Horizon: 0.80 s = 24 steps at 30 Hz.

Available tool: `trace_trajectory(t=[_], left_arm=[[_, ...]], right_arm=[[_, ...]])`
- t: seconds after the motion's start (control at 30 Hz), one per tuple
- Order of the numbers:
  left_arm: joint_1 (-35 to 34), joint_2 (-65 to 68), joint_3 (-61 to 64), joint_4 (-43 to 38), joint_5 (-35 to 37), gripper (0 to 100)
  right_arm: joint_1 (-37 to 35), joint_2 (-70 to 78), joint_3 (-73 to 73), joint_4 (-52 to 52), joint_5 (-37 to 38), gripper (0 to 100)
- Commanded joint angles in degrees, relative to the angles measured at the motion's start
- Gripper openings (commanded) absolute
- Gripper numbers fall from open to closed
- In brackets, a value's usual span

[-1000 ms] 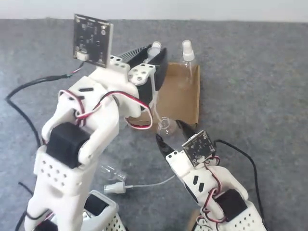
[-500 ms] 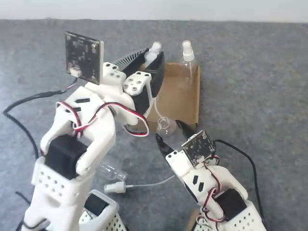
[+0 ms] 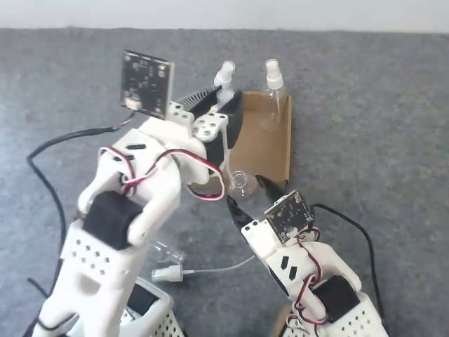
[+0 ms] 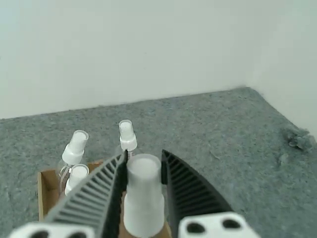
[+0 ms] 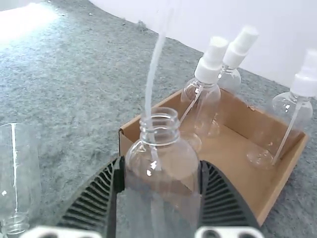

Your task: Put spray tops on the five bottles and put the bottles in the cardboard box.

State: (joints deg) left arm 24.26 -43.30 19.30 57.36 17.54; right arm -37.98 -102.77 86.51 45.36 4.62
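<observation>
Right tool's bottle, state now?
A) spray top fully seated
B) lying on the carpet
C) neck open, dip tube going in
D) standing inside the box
C: the bottle clamped in the right tool has an open neck, and the thin tube runs down into it from the spray top held in the left tool.

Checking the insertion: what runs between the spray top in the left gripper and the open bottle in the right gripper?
The spray top's thin white dip tube runs down into the open bottle's neck, seen in the right wrist view.
</observation>
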Motion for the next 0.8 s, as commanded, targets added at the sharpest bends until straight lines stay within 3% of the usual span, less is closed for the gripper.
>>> trace_trajectory(t=[0.0, 0.33, 0.77], left_arm=[[0.4, -1.2, 4.3, -5.4, 0.3, 1], [6.2, -1.2, 12.0, -8.9, 1.8, 1], [6.2, -1.2, 16.3, -9.1, 1.8, 1]], right_arm=[[-0.1, -1.4, -1.1, -0.3, 0.8, 0.7], [3.3, -1.4, -1.2, -0.7, 0.3, 0.7], [6.2, -1.4, -2.0, 0.0, 0.4, 0.7]])
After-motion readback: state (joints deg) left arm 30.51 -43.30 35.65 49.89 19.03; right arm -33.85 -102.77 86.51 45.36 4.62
